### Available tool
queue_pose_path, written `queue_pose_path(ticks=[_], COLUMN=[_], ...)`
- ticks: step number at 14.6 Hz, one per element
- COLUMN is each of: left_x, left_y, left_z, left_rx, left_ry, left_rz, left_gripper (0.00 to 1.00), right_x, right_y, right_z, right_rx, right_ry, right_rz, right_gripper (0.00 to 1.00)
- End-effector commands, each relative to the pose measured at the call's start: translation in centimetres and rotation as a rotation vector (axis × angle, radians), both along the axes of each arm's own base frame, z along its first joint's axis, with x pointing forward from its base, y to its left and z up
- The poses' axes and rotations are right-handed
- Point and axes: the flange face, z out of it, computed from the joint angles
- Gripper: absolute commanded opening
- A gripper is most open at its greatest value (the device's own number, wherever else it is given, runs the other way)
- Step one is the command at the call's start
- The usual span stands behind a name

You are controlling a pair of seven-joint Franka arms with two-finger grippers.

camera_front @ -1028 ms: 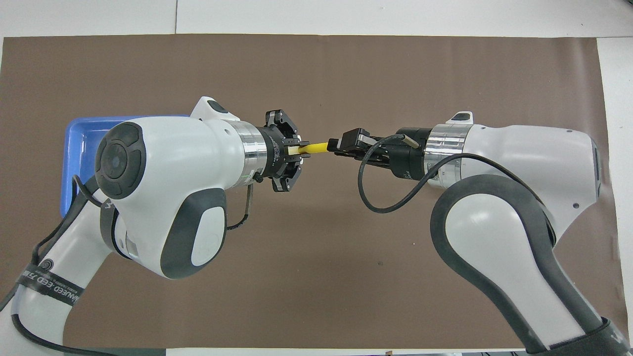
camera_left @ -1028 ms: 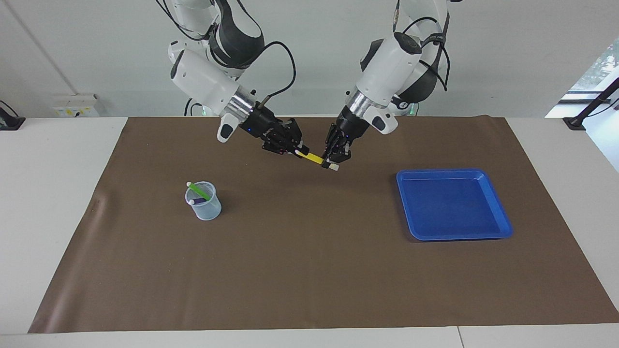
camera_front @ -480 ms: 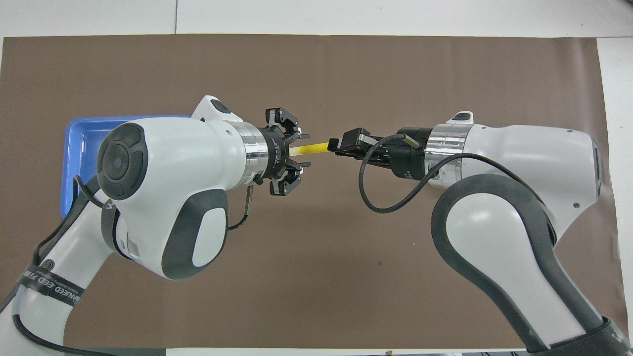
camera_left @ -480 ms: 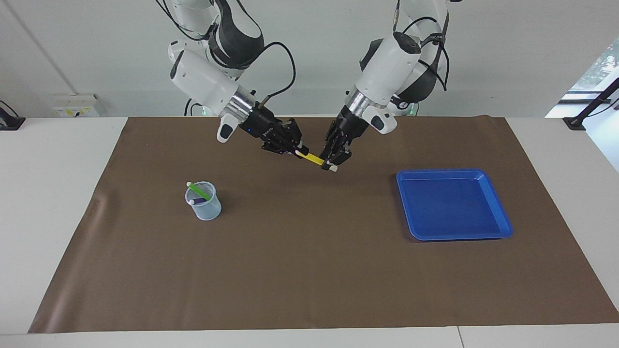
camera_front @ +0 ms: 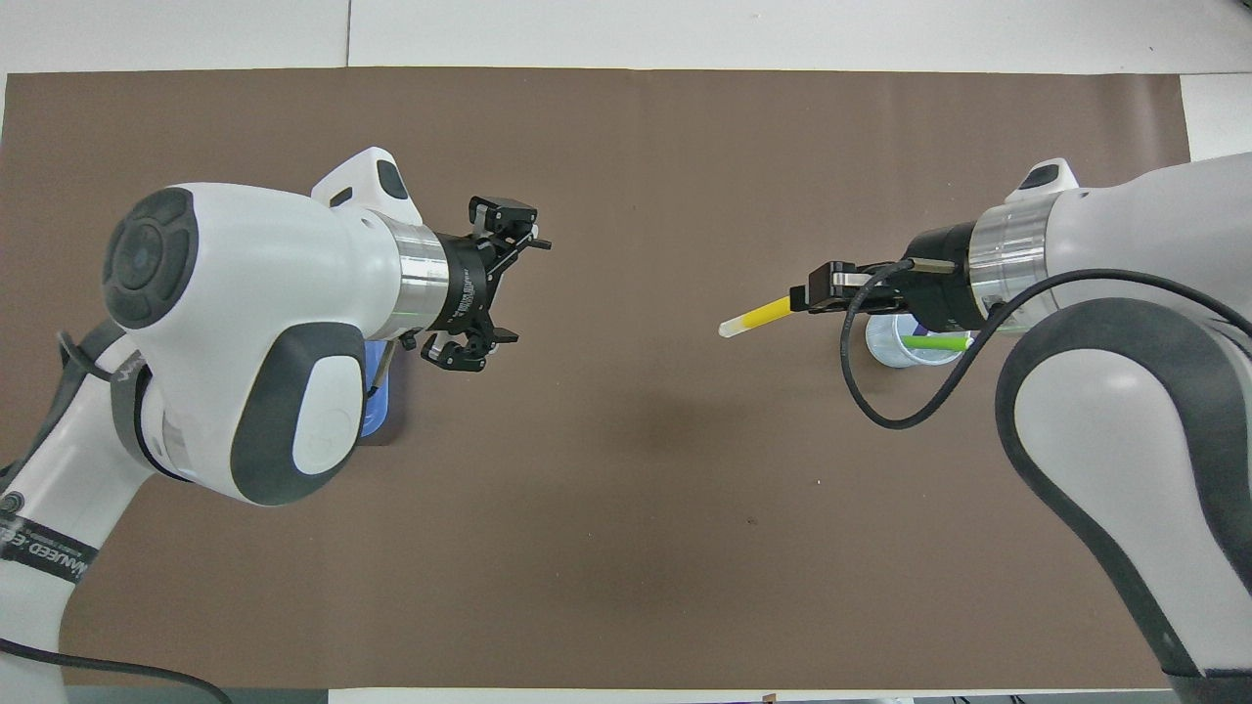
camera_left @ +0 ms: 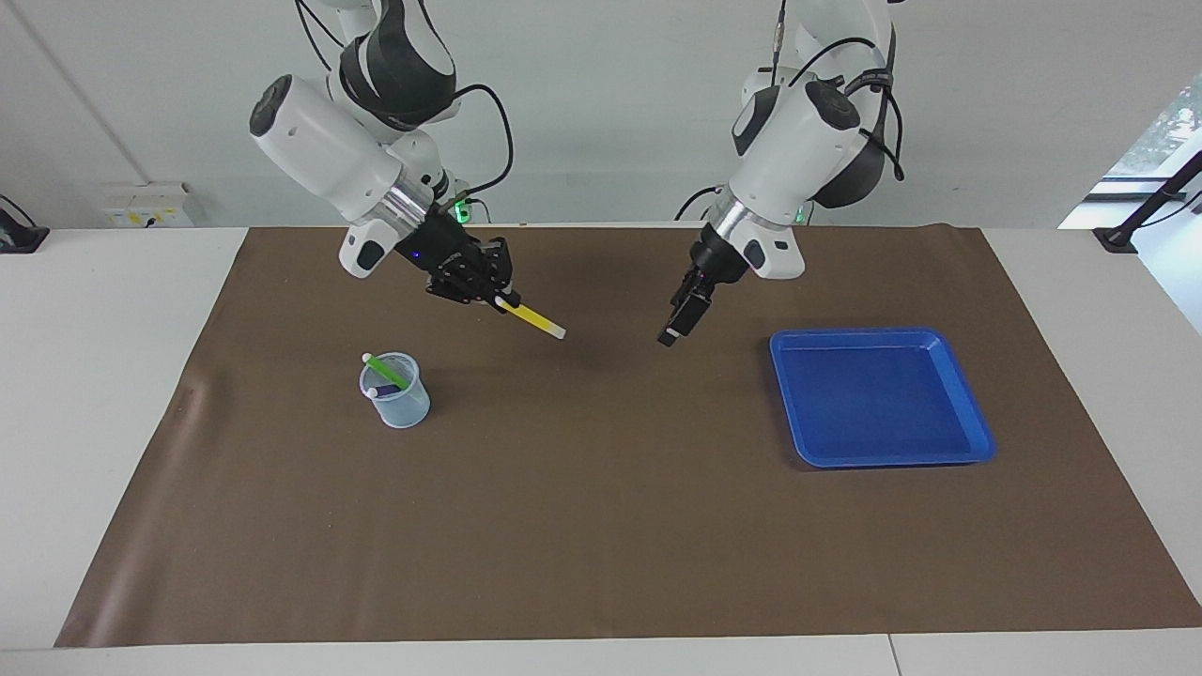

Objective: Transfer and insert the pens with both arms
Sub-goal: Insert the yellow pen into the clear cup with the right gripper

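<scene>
Brown mat (camera_left: 601,526) | right claw (camera_left: 495,293) grips yellow pen (camera_left: 535,320) | left claw (camera_left: 678,324) spread, angled down

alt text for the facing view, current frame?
The right end effector holds a yellow pen in the air over the brown mat, above and beside a clear cup holding a green pen. The left end effector hangs open and empty beside an empty blue tray.

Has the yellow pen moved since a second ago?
Yes. Held in the right claw, the yellow pen has travelled away from the blue tray toward the cup; the open left claw let go.
</scene>
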Motion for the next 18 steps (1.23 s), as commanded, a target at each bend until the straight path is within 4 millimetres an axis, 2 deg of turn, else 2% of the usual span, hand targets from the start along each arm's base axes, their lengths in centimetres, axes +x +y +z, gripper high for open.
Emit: queue_pose_path(ticks=[1,2,3,5,6,9,11,12,13,14,15,16,18], left_x=[-0.3,0.6,1.1,2.2,2.3,3.2,3.4,3.2,3.0,3.0,2.9,2.9,2.3], left_y=[4.9,7.6,9.2,12.7,13.4,16.7,19.8,21.6,23.0,23.8,25.2,26.6,26.8], left_z=[-1.1,-1.3,-1.5,-1.5,-1.6,-1.1,0.0,1.4,2.2,3.8,5.6,7.6,10.2], left_rx=[0.160,0.189,0.209,0.254,0.301,0.386,0.398,0.404,0.402,0.398,0.392,0.392,0.382], left_ry=[-0.077,-0.098,-0.116,-0.162,-0.180,-0.221,-0.205,-0.204,-0.191,-0.184,-0.168,-0.168,-0.156], left_rz=[-0.167,-0.209,-0.265,-0.389,-0.473,-0.615,-0.717,-0.777,-0.829,-0.866,-0.885,-0.893,-0.949], left_gripper=[1.00,1.00,1.00,1.00,1.00,1.00,1.00,1.00,1.00,1.00,1.00,1.00,1.00], right_x=[0.1,0.3,0.5,0.6,0.3,0.2,-0.1,-0.4,-0.6,-0.6,-0.5,-0.3,0.0], right_y=[-3.0,-4.7,-7.0,-9.3,-10.0,-10.2,-10.2,-10.2,-10.0,-9.8,-9.8,-9.9,-9.9], right_z=[2.7,2.5,1.9,0.0,-1.3,-4.6,-6.4,-7.3,-7.7,-7.6,-7.3,-6.5,-3.6], right_rx=[-0.239,-0.315,-0.372,-0.415,-0.419,-0.424,-0.426,-0.422,-0.421,-0.420,-0.420,-0.420,-0.417], right_ry=[-0.055,-0.079,-0.103,-0.104,-0.105,-0.125,-0.128,-0.114,-0.102,-0.099,-0.099,-0.107,-0.100], right_rz=[0.194,0.267,0.335,0.373,0.358,0.338,0.332,0.325,0.313,0.314,0.314,0.312,0.314], right_gripper=[0.00,0.00,0.00,0.00,0.00,0.00,0.00,0.01,0.15,0.37,0.83,1.00,1.00])
